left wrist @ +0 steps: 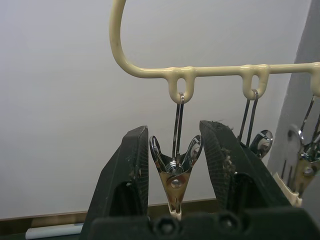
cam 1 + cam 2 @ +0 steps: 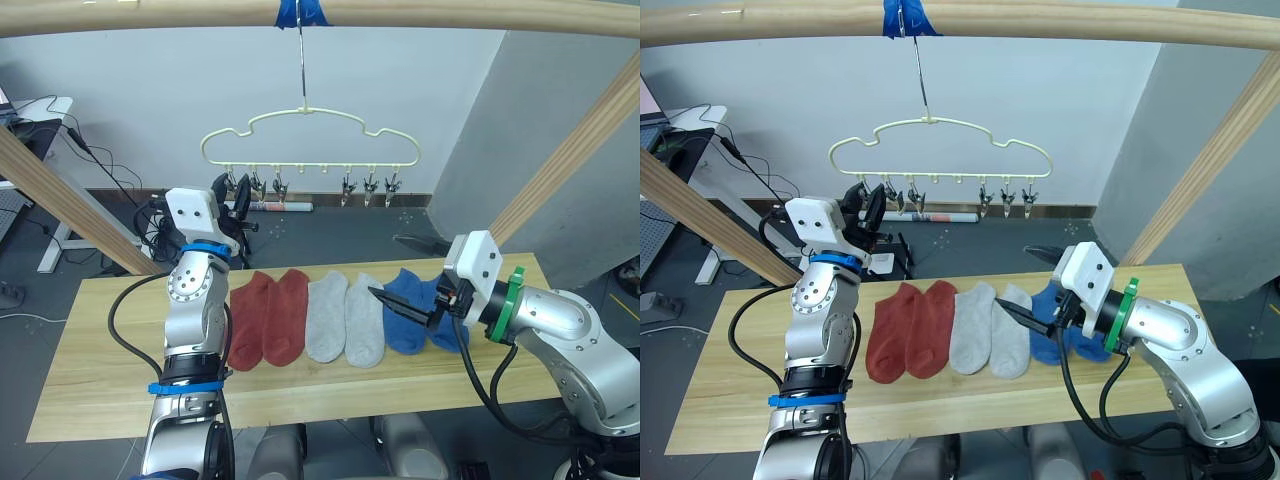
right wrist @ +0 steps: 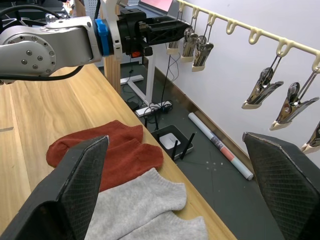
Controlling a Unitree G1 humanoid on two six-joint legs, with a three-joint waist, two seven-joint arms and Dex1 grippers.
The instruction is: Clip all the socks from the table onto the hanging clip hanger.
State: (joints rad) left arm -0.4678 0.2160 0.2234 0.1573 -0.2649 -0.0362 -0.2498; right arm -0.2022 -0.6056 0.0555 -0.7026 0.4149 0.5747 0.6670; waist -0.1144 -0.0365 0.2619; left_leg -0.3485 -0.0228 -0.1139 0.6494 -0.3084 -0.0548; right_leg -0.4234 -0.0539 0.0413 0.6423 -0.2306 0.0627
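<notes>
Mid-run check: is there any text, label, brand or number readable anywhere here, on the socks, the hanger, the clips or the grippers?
None can be read.
The socks are plain red, grey and blue, with no print.
The clip hanger and its clips show no marking.
The left gripper and right gripper show no lettering.
The rolled tube on the floor has a coloured band, too blurred to read.

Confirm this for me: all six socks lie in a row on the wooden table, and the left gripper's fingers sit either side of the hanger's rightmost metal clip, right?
Not quite. The left gripper brackets the leftmost metal clip of the pale yellow-green wire clip hanger, as the left eye view shows. The rest holds: the six short fabric socks lie in a row on the light wooden table.
</notes>
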